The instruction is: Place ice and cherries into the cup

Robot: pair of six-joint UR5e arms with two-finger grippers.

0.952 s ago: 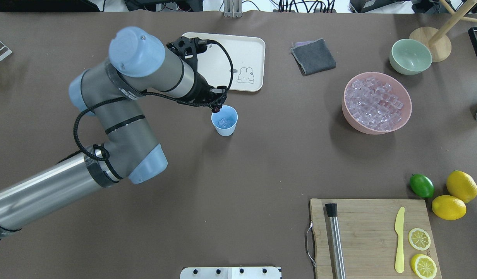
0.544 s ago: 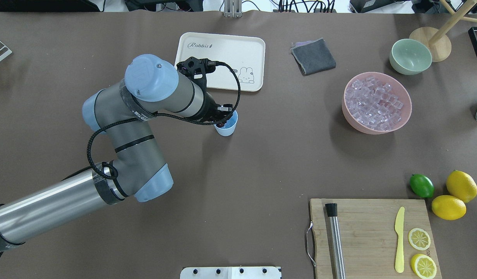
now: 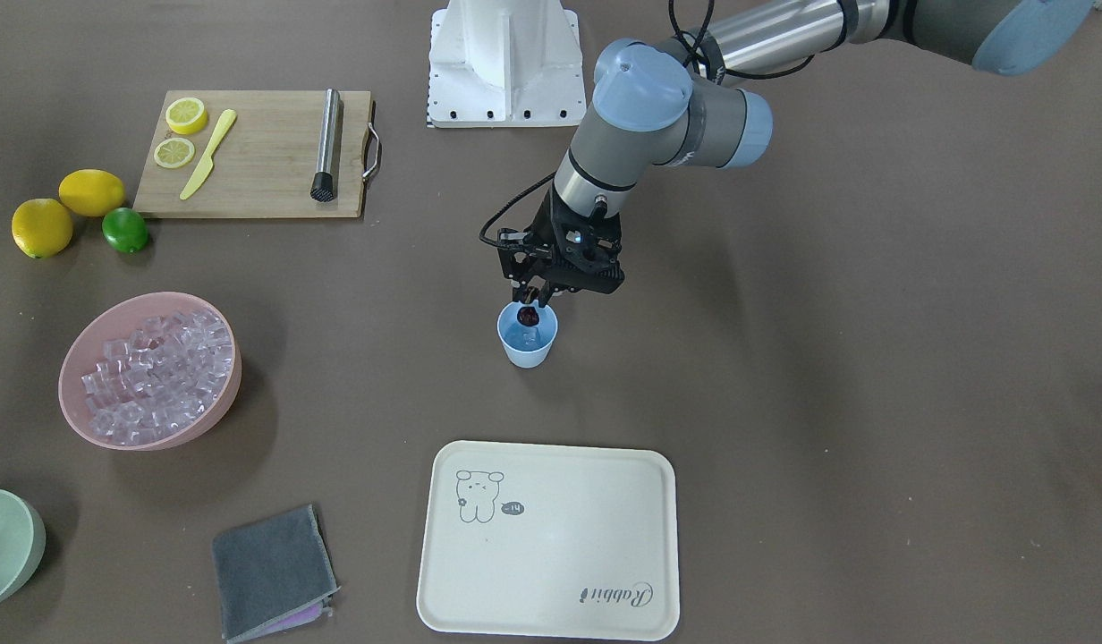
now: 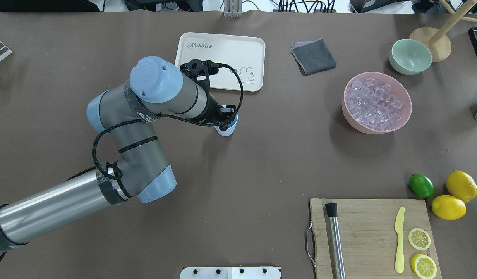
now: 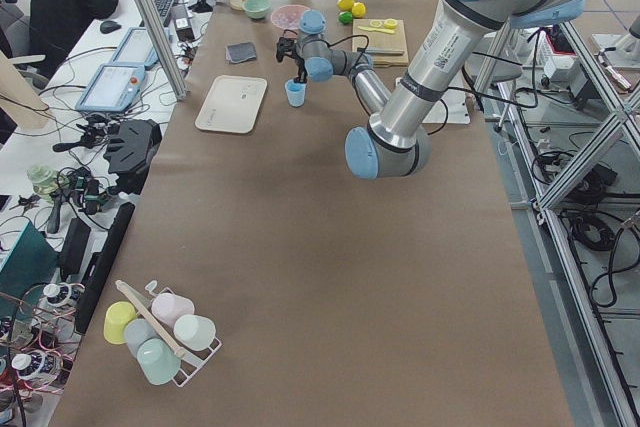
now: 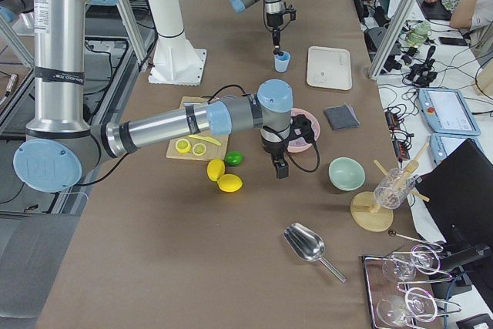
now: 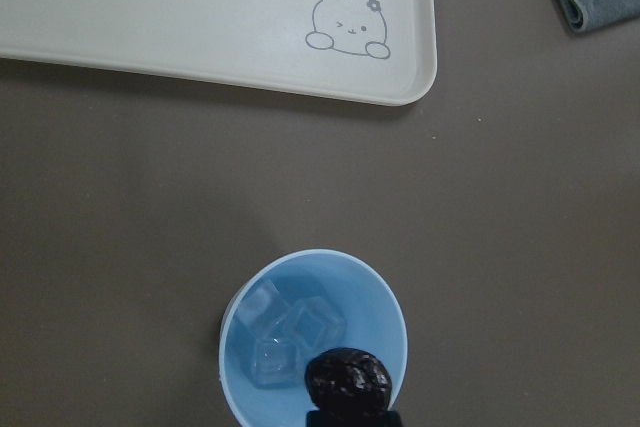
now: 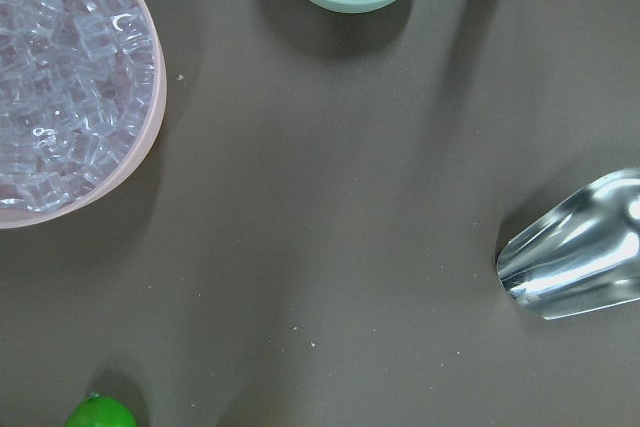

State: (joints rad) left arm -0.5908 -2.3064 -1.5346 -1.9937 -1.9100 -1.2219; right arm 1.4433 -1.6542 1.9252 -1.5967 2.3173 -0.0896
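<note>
The light blue cup [image 3: 527, 351] stands mid-table, near the cream tray. In the left wrist view the cup [image 7: 385, 297] holds three ice cubes [image 7: 285, 332]. My left gripper [image 3: 531, 302] is opening to release the dark red cherries [image 3: 528, 316] just over the cup's rim, on the side nearest the robot. In the left wrist view the cherries [image 7: 347, 382] hang over the cup's mouth. In the overhead view the gripper [image 4: 224, 122] covers part of the cup [image 4: 230, 130]. My right gripper [image 6: 279, 166] hovers by the pink bowl; I cannot tell whether it is open.
The pink bowl [image 4: 405, 116] full of ice [image 4: 374, 102] sits to the right, the green bowl [image 4: 410, 56] beyond it. The cream tray [image 4: 223, 58] lies behind the cup, a grey cloth [image 4: 313, 56] beside it. A metal scoop [image 8: 575, 247], a cutting board [image 4: 370, 232] and citrus fruit sit right.
My left arm has swung towards the robot and to the right, carrying the cherries from beside the cup's rim to over its mouth, and now covers more of the cup.
</note>
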